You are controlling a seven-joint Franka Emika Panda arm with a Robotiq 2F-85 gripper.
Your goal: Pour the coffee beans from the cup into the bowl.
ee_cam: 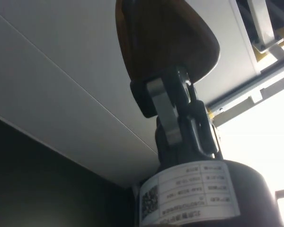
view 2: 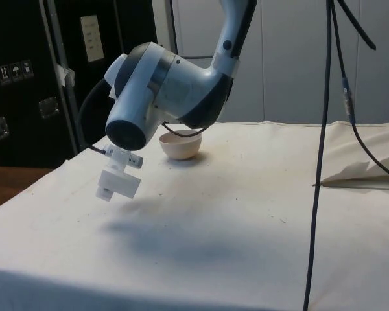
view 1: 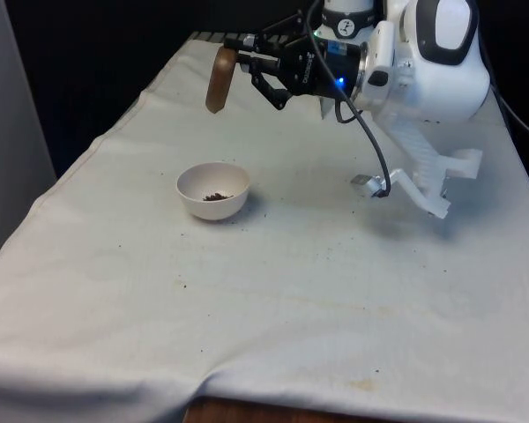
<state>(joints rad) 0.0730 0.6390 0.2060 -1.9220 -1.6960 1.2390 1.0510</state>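
Cup (view 1: 220, 79) tipped in the hand (view 1: 243, 55), held high above the bowl (view 1: 213, 190).
Beans (view 1: 215, 196) may miss, scattering onto the table (view 1: 335, 291).

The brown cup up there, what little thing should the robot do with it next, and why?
Probably turn the cup back upright and lower it to the cloth. The hand holds it tipped mouth-down in the air, above the bowl, and beans already lie in the bowl, so pouring looks done.
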